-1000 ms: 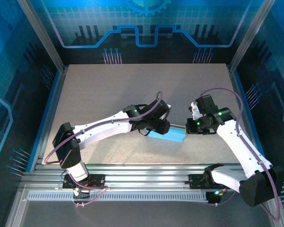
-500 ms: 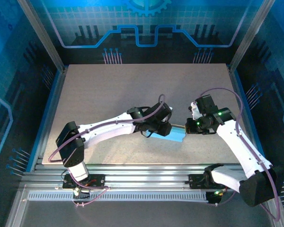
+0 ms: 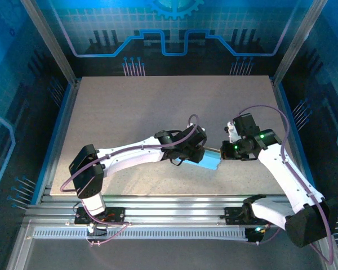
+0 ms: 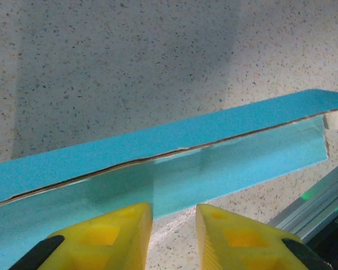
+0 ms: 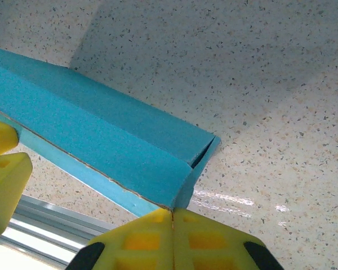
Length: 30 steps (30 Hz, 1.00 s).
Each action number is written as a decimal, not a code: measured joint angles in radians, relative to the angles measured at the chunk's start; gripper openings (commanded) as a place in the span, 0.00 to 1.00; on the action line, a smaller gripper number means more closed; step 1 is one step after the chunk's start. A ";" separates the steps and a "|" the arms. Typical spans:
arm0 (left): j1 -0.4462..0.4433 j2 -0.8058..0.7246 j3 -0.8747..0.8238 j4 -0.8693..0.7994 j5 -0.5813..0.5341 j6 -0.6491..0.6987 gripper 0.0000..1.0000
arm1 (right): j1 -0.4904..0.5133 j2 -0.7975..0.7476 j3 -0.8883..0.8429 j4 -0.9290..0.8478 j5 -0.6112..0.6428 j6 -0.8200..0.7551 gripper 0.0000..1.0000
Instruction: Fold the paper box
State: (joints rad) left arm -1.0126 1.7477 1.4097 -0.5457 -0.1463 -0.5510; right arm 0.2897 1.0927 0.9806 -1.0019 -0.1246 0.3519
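Top view: the table (image 3: 158,107) takes up the middle of the frame. The paper box (image 3: 209,161) lies on it, right of centre and in the lower half, slanting slightly down toward the right. The left gripper (image 3: 187,157) sits over the box's left end. The right gripper (image 3: 223,153) meets the box's right end, reaching in from the right.

Left wrist view: the box runs across the frame from lower left to upper right, just beyond the fingers at the bottom edge.

Right wrist view: one corner of the box touches the fingertips at bottom centre, and the box stretches away to the upper left.
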 measured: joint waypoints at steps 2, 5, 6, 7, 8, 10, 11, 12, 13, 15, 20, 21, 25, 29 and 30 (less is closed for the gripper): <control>0.000 0.000 -0.002 0.006 -0.006 -0.002 0.29 | 0.000 -0.001 0.000 -0.002 -0.001 0.001 0.09; 0.000 0.000 -0.005 0.013 -0.011 -0.002 0.28 | 0.000 -0.001 0.000 -0.006 -0.008 0.003 0.09; 0.000 0.000 -0.005 0.014 -0.011 -0.002 0.28 | 0.000 -0.001 0.001 -0.009 -0.010 0.004 0.08; 0.000 0.000 -0.005 0.014 -0.013 -0.002 0.28 | 0.000 -0.001 0.001 -0.011 -0.011 0.006 0.08; 0.000 0.000 -0.006 0.016 -0.014 -0.002 0.28 | 0.000 -0.001 0.001 -0.013 -0.012 0.006 0.09; 0.000 0.000 -0.006 0.019 -0.014 -0.002 0.28 | -0.002 -0.001 0.001 -0.019 -0.016 0.006 0.08; 0.000 0.000 -0.006 0.021 -0.015 -0.002 0.28 | -0.003 -0.001 0.002 -0.021 -0.019 0.006 0.08; 0.000 0.000 -0.006 0.021 -0.015 -0.002 0.28 | -0.004 -0.001 0.002 -0.023 -0.021 0.006 0.09; 0.000 0.000 -0.006 0.021 -0.015 -0.002 0.28 | -0.006 -0.001 0.003 -0.024 -0.026 0.006 0.08; 0.000 0.000 -0.006 0.021 -0.015 -0.002 0.28 | -0.013 0.000 0.007 -0.029 -0.038 0.006 0.08; 0.000 0.002 -0.007 0.028 -0.015 -0.002 0.26 | -0.030 0.000 0.014 -0.031 -0.064 0.006 0.08; 0.000 0.002 -0.008 0.028 -0.015 -0.002 0.26 | -0.032 0.000 0.015 -0.032 -0.066 0.006 0.08; 0.000 0.002 -0.010 0.030 -0.016 -0.002 0.26 | -0.036 0.002 0.016 -0.036 -0.075 0.006 0.08; 0.000 0.002 -0.012 0.035 -0.019 -0.002 0.26 | -0.036 0.002 0.015 -0.037 -0.078 0.006 0.08; 0.000 0.002 -0.012 0.036 -0.019 -0.002 0.26 | -0.036 0.001 0.014 -0.037 -0.078 0.006 0.08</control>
State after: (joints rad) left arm -1.0126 1.7496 1.3975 -0.5098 -0.1654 -0.5529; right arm 0.2539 1.0939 0.9951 -1.0393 -0.2024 0.3580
